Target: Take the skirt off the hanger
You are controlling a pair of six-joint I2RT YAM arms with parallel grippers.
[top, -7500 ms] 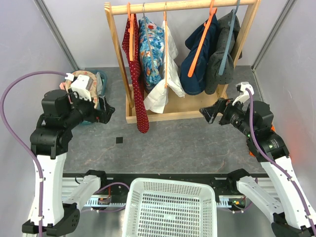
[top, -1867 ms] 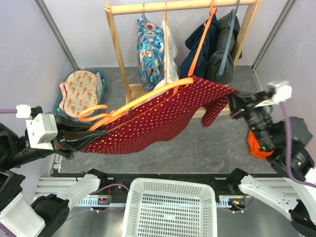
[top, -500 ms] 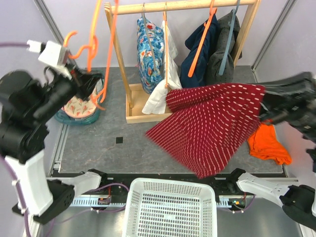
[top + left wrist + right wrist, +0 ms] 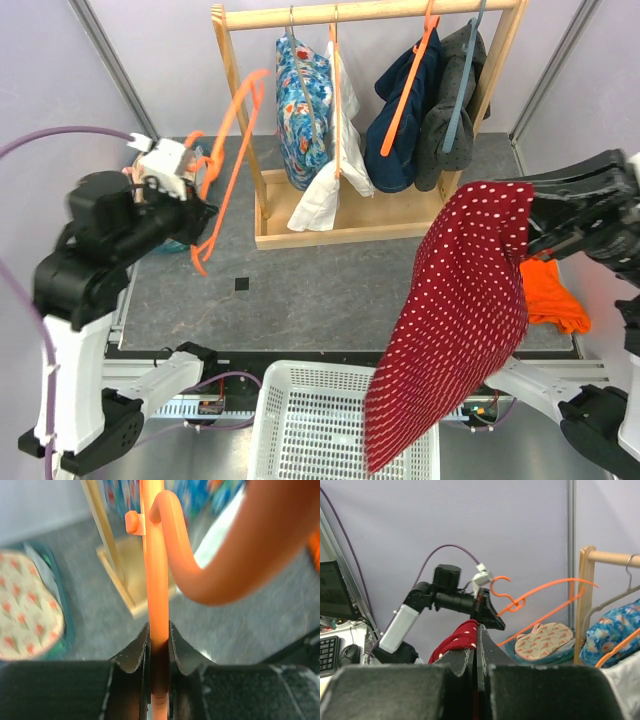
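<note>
You have on view: skirt (image 4: pixel 455 330), one. Orange hangers, three: the hanger (image 4: pixel 155 580) off the rail, two more hooked on it. Grey-blue hanger (image 4: pixel 462 95), one. Garments hung on the wooden rack (image 4: pixel 380 12), four. White basket (image 4: pixel 310 372), one. Orange cloth (image 4: pixel 548 300), one.

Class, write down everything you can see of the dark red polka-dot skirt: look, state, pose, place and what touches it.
The dark red fabric skirt with small white polka dots hangs limp from the right gripper, whose fingers are shut on its upper edge. It drapes down and leftward in the top view, its lower end in front of the white plastic mesh basket; contact unclear. It is off the thin orange plastic hanger, held by the left gripper.
</note>
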